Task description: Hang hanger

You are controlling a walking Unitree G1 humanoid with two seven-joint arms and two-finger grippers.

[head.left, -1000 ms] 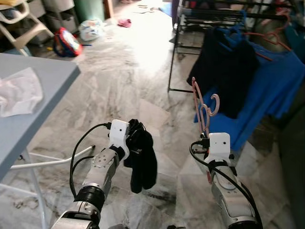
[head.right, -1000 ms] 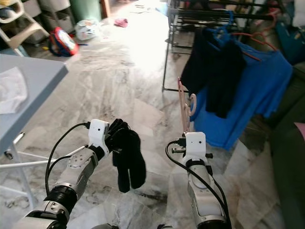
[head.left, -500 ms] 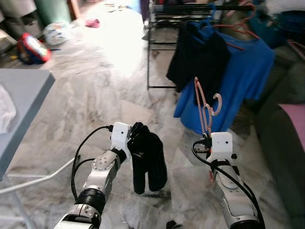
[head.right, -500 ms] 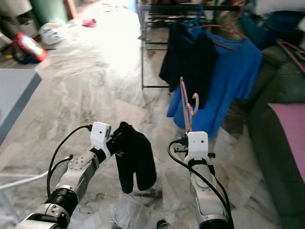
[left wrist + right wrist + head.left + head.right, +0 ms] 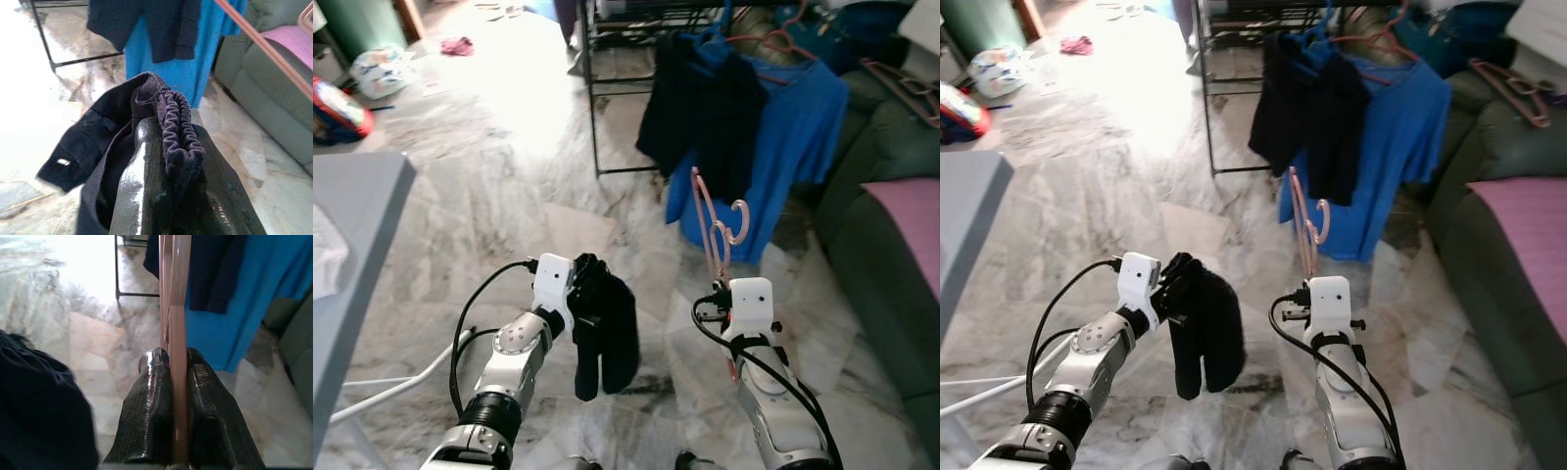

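My right gripper (image 5: 170,363) is shut on a pink hanger (image 5: 713,220), which stands upright above the wrist with its hook (image 5: 1320,217) at the top. The left gripper (image 5: 579,286) is shut on a black garment (image 5: 603,333) that hangs limp from the fingers (image 5: 142,166). Ahead stands a black clothes rack (image 5: 592,88), with a black garment (image 5: 690,98) and a blue shirt (image 5: 798,117) hanging from it. Both grippers are level with each other, well short of the rack.
A dark green sofa (image 5: 891,255) with a purple cushion (image 5: 911,211) runs along the right; pink hangers (image 5: 1508,83) lie on it. At the left is a grey table corner (image 5: 357,245) bearing a white cloth (image 5: 325,264). Bags (image 5: 372,69) lie on the far marble floor.
The view has swung right and drawn slightly back from the rack; the table has slid toward the left edge. Both grippers keep their holds.
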